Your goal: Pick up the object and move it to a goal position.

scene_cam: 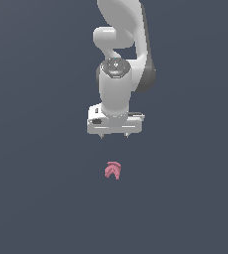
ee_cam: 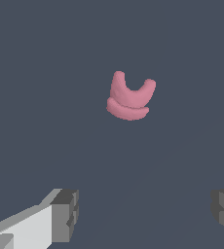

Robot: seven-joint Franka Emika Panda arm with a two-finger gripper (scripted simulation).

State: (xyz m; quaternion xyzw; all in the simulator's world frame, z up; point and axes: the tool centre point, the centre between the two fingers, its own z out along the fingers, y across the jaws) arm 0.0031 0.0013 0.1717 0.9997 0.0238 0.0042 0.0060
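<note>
- Pink and smooth, the object (scene_cam: 113, 170) (ee_cam: 129, 97) is a small lump with two curved prongs over a rounded lobe; you see it resting on the plain surface (scene_cam: 41, 198), apart from the arm.
- Your white claw (scene_cam: 114, 136) (ee_cam: 143, 214) hangs above it, grey-padded fingers (ee_cam: 66, 214) spread wide, holding nothing.
- The surface is flat, matte slate-blue, with no edges showing.

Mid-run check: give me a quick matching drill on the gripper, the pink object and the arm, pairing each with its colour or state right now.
Column 1:
1. gripper
2. pink object
3. arm
4. fingers

Column 2:
A. white, reaching down from the top of the exterior view
B. open, holding nothing
C. lying free on the dark surface, untouched
D. grey pads, set wide apart

Pairs: 1-B, 2-C, 3-A, 4-D
</note>
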